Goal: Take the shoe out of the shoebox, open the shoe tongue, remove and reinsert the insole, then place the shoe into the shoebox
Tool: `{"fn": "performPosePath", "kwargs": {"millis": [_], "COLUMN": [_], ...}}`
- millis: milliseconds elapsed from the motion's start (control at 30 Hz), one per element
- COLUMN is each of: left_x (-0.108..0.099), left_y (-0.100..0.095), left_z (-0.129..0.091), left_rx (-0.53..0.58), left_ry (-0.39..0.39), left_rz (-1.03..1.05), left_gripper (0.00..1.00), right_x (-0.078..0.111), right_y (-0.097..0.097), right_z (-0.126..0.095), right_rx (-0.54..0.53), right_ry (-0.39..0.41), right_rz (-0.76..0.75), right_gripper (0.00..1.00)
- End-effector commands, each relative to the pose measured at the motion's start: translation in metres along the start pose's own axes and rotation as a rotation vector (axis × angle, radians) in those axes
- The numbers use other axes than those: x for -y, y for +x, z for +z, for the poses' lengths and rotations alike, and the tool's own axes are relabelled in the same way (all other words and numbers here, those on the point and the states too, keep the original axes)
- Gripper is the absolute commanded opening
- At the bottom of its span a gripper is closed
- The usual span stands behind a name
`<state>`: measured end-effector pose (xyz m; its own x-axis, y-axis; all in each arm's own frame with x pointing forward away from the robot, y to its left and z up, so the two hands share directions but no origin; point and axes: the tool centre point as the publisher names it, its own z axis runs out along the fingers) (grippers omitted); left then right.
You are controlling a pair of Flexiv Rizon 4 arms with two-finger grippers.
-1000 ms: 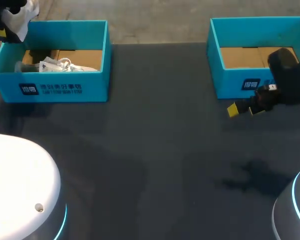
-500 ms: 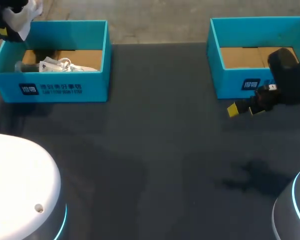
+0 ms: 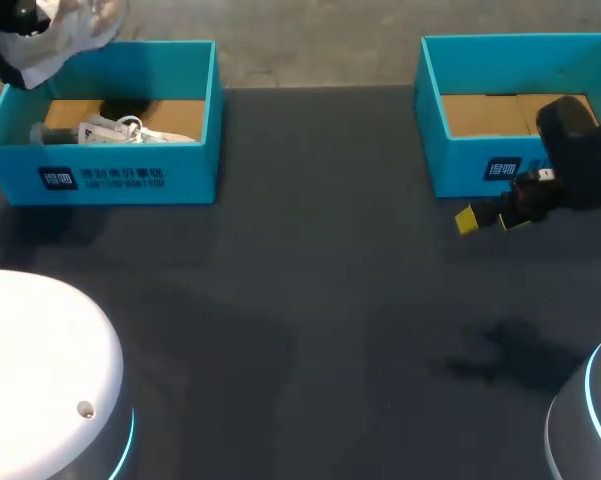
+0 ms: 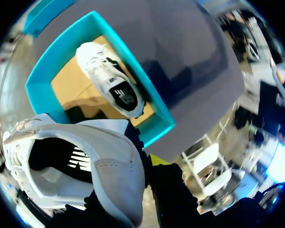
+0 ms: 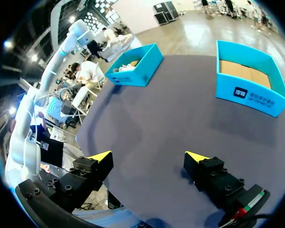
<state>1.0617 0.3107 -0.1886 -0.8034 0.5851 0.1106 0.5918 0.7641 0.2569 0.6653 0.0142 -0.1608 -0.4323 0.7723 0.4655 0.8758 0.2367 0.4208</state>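
Observation:
My left gripper [image 3: 2, 40] hangs above the far left corner of the left blue shoebox [image 3: 130, 178], shut on a white shoe [image 3: 65, 32] held clear of the box. In the left wrist view the held shoe [image 4: 85, 166] fills the space at my left gripper [image 4: 135, 166], whose fingers pinch the shoe's side wall, with one yellow tip showing. A second white shoe [image 4: 111, 80] lies on the cardboard floor of the box [image 4: 156, 107] below. My right gripper [image 3: 490, 216] stands open in front of the right blue shoebox [image 3: 480, 170], nothing between its fingers [image 5: 98, 156].
The right shoebox [image 5: 251, 90] holds only its cardboard floor. The dark tabletop [image 3: 310, 280] stretches between the two boxes. My arms' white bases sit at the near corners, the left one [image 3: 40, 380] larger in view.
The held shoe has turned to the right above the left box, so more of it shows. The right arm has not moved.

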Motion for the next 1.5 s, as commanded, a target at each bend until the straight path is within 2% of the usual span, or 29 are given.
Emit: {"fn": "performPosePath", "kwargs": {"millis": [33, 300, 533, 600, 1500], "left_x": [-0.002, -0.012, -0.021, -0.024, -0.024], "left_y": [-0.001, -0.007, -0.014, -0.018, -0.018], "left_z": [0.002, 0.001, -0.002, -0.005, -0.005], "left_rx": [0.045, 0.059, 0.078, 0.075, 0.075], "left_ry": [-0.11, -0.113, -0.032, -0.008, -0.008], "left_rz": [0.483, 0.606, 0.723, 0.69, 0.69], "left_gripper": [0.0, 0.0, 0.0, 0.0, 0.0], "right_x": [0.0, 0.0, 0.0, 0.0, 0.0], "right_y": [0.0, 0.0, 0.0, 0.0, 0.0], "right_z": [0.002, 0.002, 0.002, 0.002, 0.002], "right_rx": [0.001, 0.001, 0.001, 0.001, 0.001], "right_ry": [0.001, 0.001, 0.001, 0.001, 0.001], "right_rz": [0.002, 0.002, 0.002, 0.002, 0.002], "right_gripper": [1.0, 1.0, 1.0, 1.0, 1.0]}}
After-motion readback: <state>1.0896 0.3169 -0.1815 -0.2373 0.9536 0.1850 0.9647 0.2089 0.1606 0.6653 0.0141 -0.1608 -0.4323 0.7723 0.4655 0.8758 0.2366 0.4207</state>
